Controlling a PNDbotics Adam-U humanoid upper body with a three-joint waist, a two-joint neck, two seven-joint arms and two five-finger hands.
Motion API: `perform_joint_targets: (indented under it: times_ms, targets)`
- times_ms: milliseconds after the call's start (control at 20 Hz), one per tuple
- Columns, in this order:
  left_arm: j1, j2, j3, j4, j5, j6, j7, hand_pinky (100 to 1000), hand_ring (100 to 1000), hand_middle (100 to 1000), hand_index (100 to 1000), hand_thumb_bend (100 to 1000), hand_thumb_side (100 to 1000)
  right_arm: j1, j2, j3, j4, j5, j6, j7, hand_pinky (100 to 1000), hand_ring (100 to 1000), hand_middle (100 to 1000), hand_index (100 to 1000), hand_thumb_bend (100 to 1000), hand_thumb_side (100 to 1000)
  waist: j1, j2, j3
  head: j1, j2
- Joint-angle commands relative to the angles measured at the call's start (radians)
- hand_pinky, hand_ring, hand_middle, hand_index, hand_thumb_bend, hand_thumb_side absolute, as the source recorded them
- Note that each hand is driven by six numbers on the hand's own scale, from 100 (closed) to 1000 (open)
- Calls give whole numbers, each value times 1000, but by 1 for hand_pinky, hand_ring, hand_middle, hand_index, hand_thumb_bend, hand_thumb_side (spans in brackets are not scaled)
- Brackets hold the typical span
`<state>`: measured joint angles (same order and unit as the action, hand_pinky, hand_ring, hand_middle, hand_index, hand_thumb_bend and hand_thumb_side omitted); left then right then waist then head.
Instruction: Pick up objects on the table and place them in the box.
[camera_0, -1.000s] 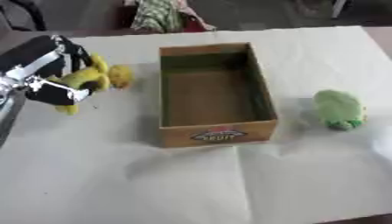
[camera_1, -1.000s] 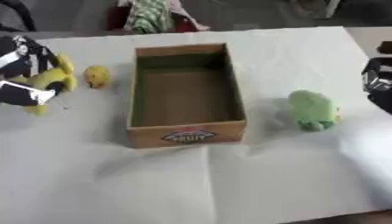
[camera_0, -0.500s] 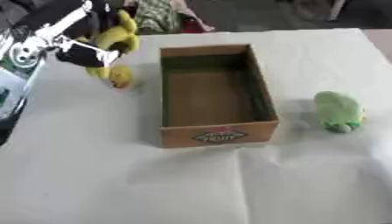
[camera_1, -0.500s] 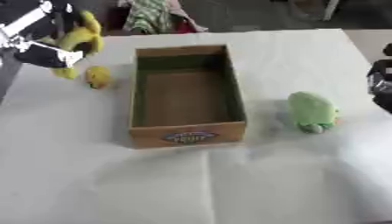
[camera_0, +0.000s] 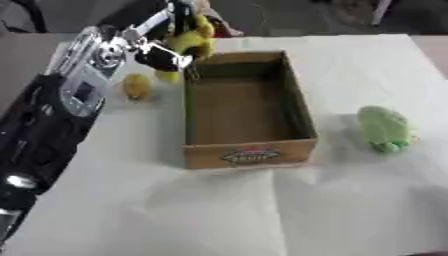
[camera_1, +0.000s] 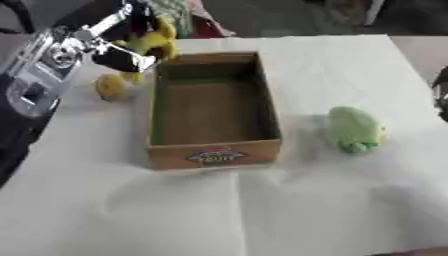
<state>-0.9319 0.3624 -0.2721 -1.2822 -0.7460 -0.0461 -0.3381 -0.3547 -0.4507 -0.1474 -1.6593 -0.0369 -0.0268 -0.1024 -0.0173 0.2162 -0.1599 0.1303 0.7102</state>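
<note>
nearest: bare white worktop (camera_0: 227, 215), a faint crease running down its middle toward the near edge.

left side: the robot's left arm (camera_0: 44, 130) comes in from the lower left, black with a silver joint, slanting up toward the far left corner of the box.

centre: open cardboard box (camera_0: 248, 152), long axis running near to far, a printed label on its near wall. nothing visible inside, only the brown floor.

right of box: a green soft object (camera_1: 354, 129) lies on the worktop, apart from the box wall, blurred, with a darker green end toward the near side.

left of box: a small round yellow object (camera_0: 136, 86) sits on the worktop, near the box's left wall but not touching it.

far left corner of box: left robot hand (camera_0: 162, 49) is closed round a yellow plush toy (camera_0: 191, 40), which is held up off the worktop, just over the far left corner of the box. the toy is yellow; its shape is too blurred to name further.

right edge: a dark sliver of the right robot hand (camera_1: 441, 95) shows in the right eye view only; cannot tell whether it is open or closed.

beyond the worktop: a heap of patterned cloth (camera_1: 179, 12), partly behind the toy.
</note>
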Motion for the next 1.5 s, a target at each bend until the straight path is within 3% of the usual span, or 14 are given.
perform_joint_targets:
  times_ms: [50,150,300,500,600,800,900,950,1000,1050,1150,1200,1250,1500]
  targets:
    - [-33,-56,2,65,-53,-35,15,459,104,100,318,100,100,-14,-13,-19,-26,15,15,-42,744,798,746,767,100,106,-3,-14,-8,13,-11]
    - [-33,-82,6,105,-87,-55,25,487,169,135,367,136,100,-12,-10,-19,-27,25,26,-66,757,798,744,762,100,103,-3,-12,-13,15,-13]
    - [-25,-97,8,147,-128,-80,10,594,428,412,603,508,135,-10,-8,-18,-29,29,35,-86,752,797,744,761,100,100,-2,-10,-16,14,-14]
    - [-17,-92,21,166,-150,-87,-48,760,686,713,831,978,530,-11,-8,-17,-32,28,36,-90,747,794,743,762,100,100,1,-11,-13,9,-16]
    - [-14,-84,37,153,-138,-76,-57,787,731,768,864,1000,658,-9,-8,-18,-32,27,35,-90,744,792,741,762,100,100,2,-11,-12,7,-18]
    - [-11,-57,63,114,-89,-62,-59,805,751,795,875,1000,728,-7,-10,-20,-31,27,35,-90,742,790,739,762,100,101,3,-12,-8,3,-19]
    - [-9,-34,82,80,-59,-48,-46,778,694,755,855,1000,758,-4,-11,-22,-30,27,35,-89,739,787,738,763,100,101,5,-13,-4,0,-19]
    - [-8,-21,99,58,-43,-35,-34,759,656,736,836,786,892,-2,-12,-23,-30,27,35,-90,736,786,737,763,100,100,5,-13,-1,-2,-19]
    - [-6,-11,119,35,-28,-21,-20,759,656,728,836,1000,742,-1,-13,-23,-29,27,35,-89,736,786,738,763,100,101,6,-13,1,-4,-20]
    - [-5,4,140,12,-18,-6,-6,748,628,696,806,959,637,0,-14,-23,-29,27,35,-88,733,784,737,764,100,102,6,-13,4,-6,-19]
    - [0,32,183,-26,-13,26,27,738,612,677,797,943,577,2,-15,-23,-27,27,34,-85,731,783,737,764,100,102,8,-15,8,-10,-19]
    - [3,46,207,-34,-15,44,44,736,610,674,794,842,539,2,-15,-23,-27,27,34,-84,730,783,737,764,100,102,9,-15,9,-11,-19]
    - [7,62,226,-33,-20,61,61,736,611,674,794,907,535,2,-16,-23,-26,28,34,-83,729,783,737,764,100,102,10,-16,10,-12,-20]
    - [27,130,238,26,-62,139,92,740,623,673,792,802,451,4,-19,-23,-24,28,33,-78,727,782,736,764,100,102,14,-17,14,-17,-23]
